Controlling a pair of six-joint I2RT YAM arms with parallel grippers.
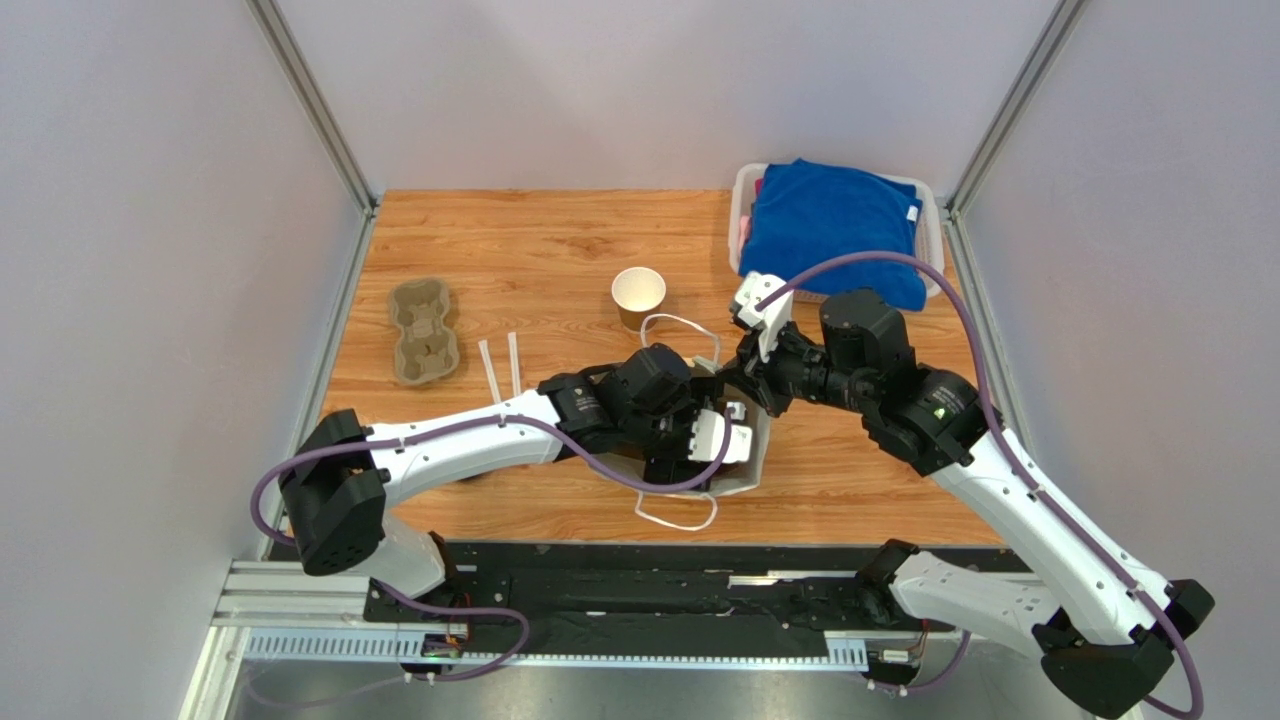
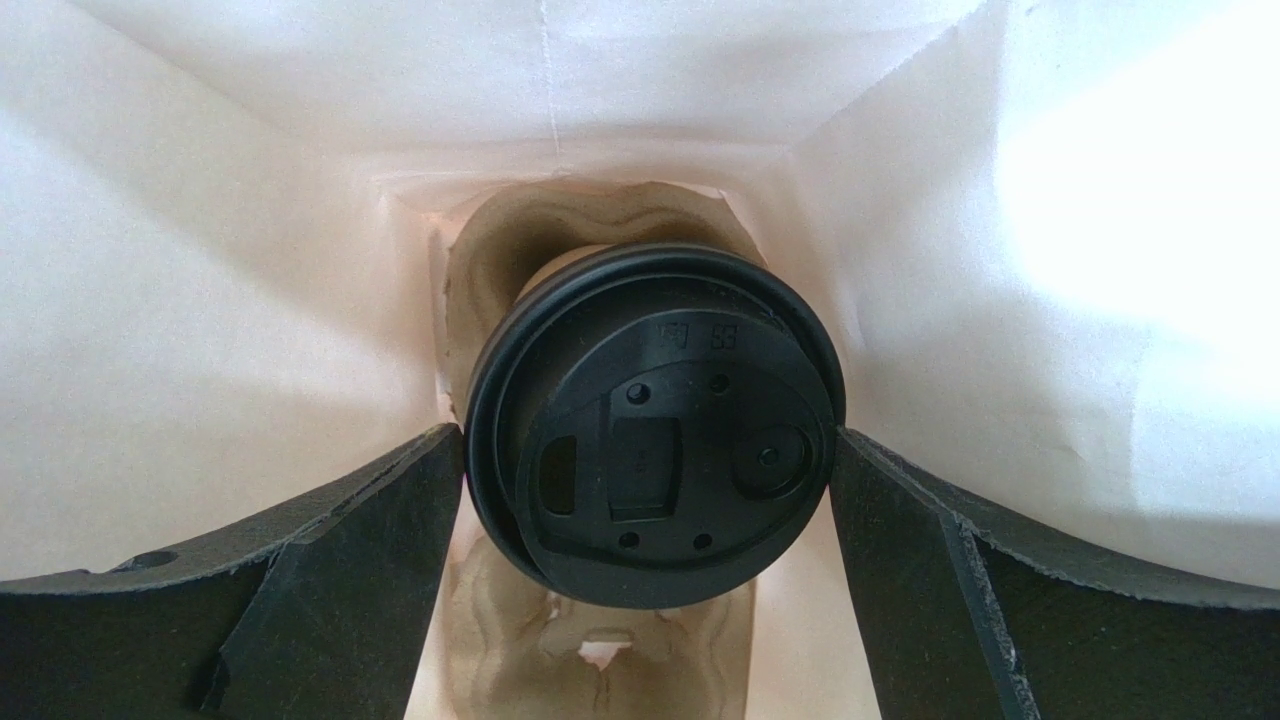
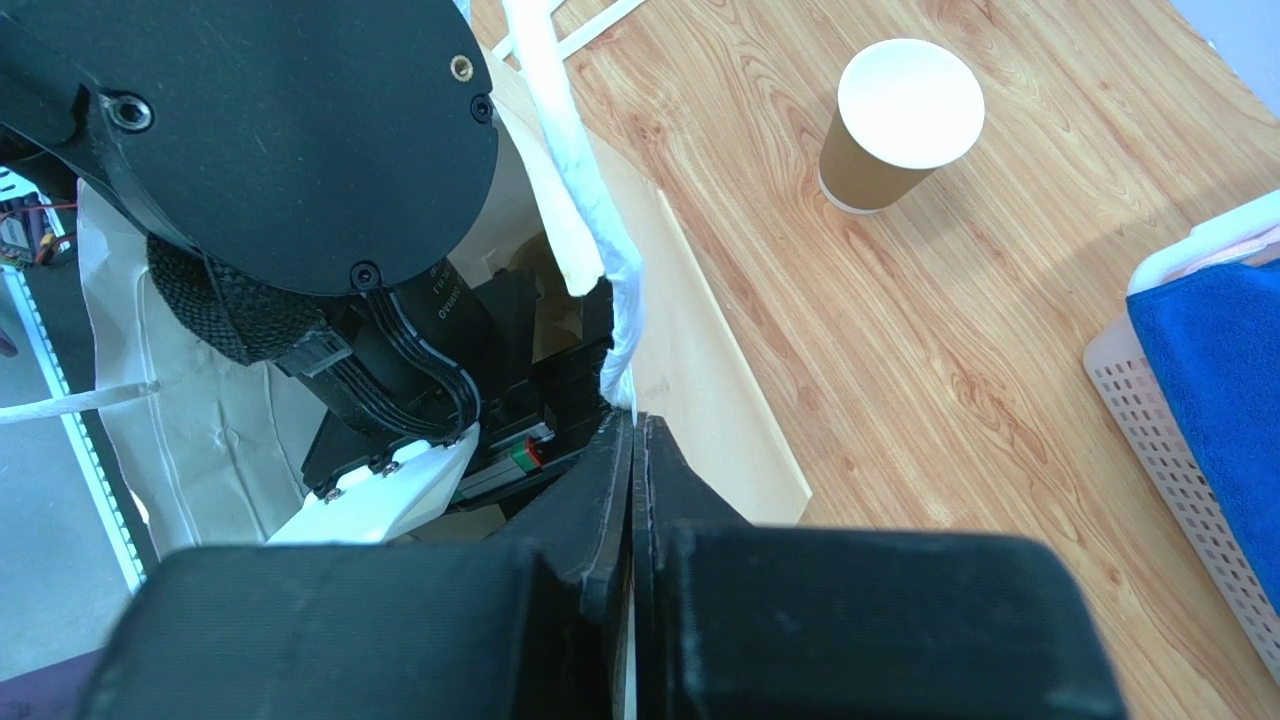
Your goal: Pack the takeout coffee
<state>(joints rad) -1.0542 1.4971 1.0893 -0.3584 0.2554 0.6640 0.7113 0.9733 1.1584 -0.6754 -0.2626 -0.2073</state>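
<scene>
In the left wrist view the takeout coffee shows lid-up: a round black lid on a brown cup, deep inside a white paper bag. My left gripper is open around it, with both fingers at the lid's sides. A brown pulp cup carrier lies on the bag's floor under the cup. In the top view the left gripper reaches into the bag. My right gripper is shut on the bag's rim and holds it up; it also shows in the top view.
A lidless brown cup stands on the table behind the bag and shows in the right wrist view. A second pulp carrier and two white sticks lie at the left. A basket with a blue cloth sits at the back right.
</scene>
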